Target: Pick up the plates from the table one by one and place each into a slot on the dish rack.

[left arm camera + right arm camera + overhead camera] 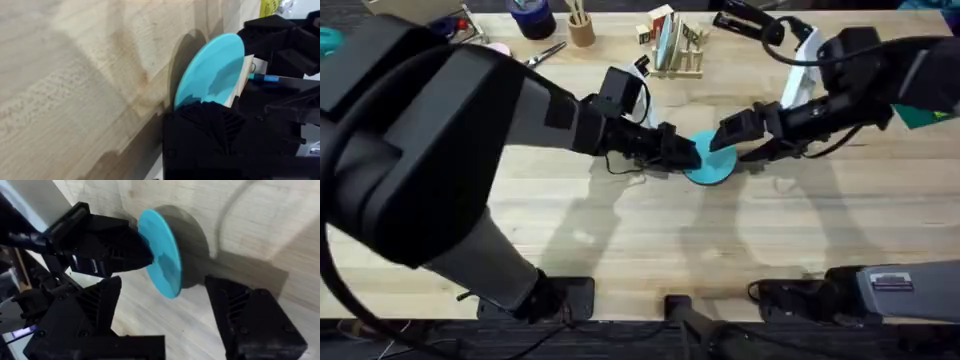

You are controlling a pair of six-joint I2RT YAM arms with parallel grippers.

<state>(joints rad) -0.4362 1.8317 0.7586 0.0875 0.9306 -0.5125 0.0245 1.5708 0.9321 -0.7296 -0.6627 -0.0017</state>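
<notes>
The table (pixel 620 230) spreads pale and wide, with both arms reaching to its middle. The left arm comes in from the lower left, dark and bulky, its gripper (pixel 685 152) clenched on the edge of the blue plate (pixel 712 164). In the left wrist view the plate (pixel 210 70) stands tilted on edge, lifted clear of the wood and throwing a shadow beneath it. The right gripper (pixel 745 138) sits just beside the plate on the opposite side, its jaws released and spread; the right wrist view shows the disc (pixel 160 252) between its two fingers (pixel 250 315) without contact, while the left gripper (pixel 115 247) pinches the rim.

At the far edge stands the rack (pixel 675 50), well apart from the grippers. Something pale and upright seems to sit among its pegs, likely the cream plate, though this is too small to confirm.

As a judgement, the task is about half done: one plate probably slotted, the blue one picked up and apparently being passed between arms, with carrying and slotting left.
</notes>
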